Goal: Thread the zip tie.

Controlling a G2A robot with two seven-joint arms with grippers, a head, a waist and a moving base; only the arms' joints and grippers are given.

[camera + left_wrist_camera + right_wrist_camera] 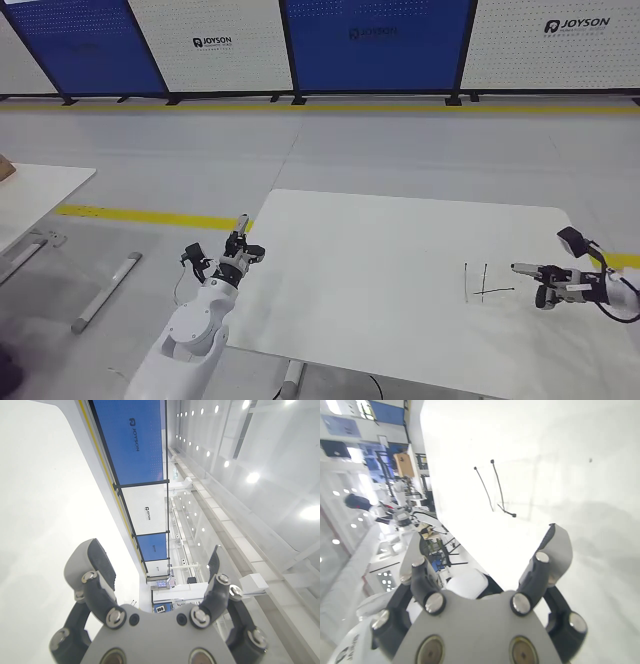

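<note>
A: Where are the zip ties (485, 283) found?
B: Laid on the table (380, 260), near the right gripper (483, 535), untouched.
A: And the jaws?
B: Spread on both; the left gripper (155, 550) is held at the table's opposite edge.

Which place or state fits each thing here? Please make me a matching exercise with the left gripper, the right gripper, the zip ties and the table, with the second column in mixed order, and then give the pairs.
Column one:
1. left gripper
2. right gripper
3. zip ties
4. table

Column two:
a. white, carries the ties
b. open, close beside the ties
c. black, lying loose, not gripped
d. open, at the table edge opposite the ties

Pairs: 1-d, 2-b, 3-c, 4-a.
</note>
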